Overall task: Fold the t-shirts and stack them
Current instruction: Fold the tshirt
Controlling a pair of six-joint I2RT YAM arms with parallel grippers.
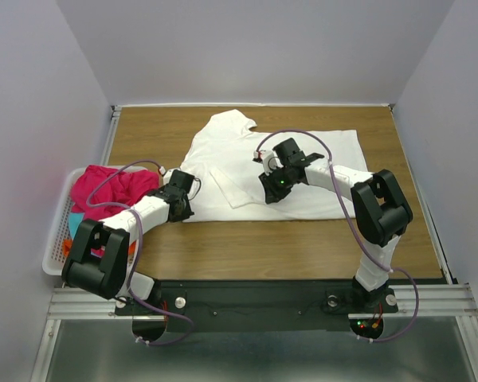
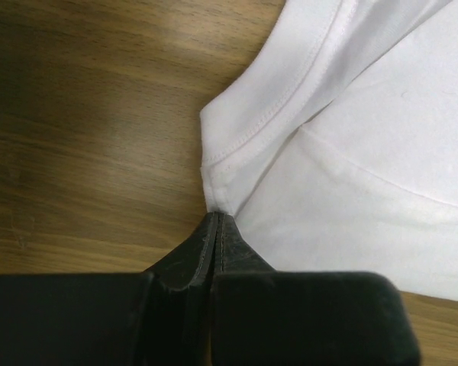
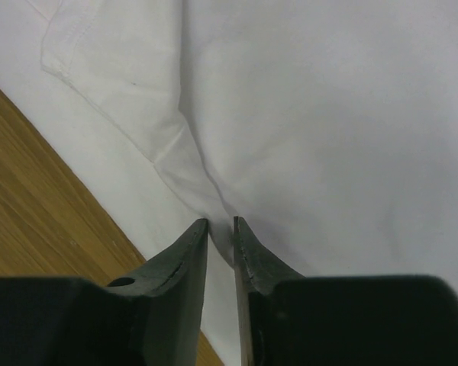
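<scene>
At mid frame on the counter (image 1: 303, 247), the white t-shirt (image 1: 303, 171) lies mostly spread, maybe one sleeve tucked in. Left pincer (image 2: 216, 221) is clamped on its lower-left corner. Right pincer (image 3: 220, 225) is nearly closed round a cloth ridge, can't tell if gripped. Pink t-shirt (image 1: 111, 187) sits in the basket (image 1: 56, 239), left edge. No stack yet, so early stage, I'd say.

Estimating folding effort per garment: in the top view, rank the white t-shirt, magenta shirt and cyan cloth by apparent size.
1. white t-shirt, spread out flat.
2. magenta shirt, bunched over the basket.
3. cyan cloth, only a sliver showing.
</scene>
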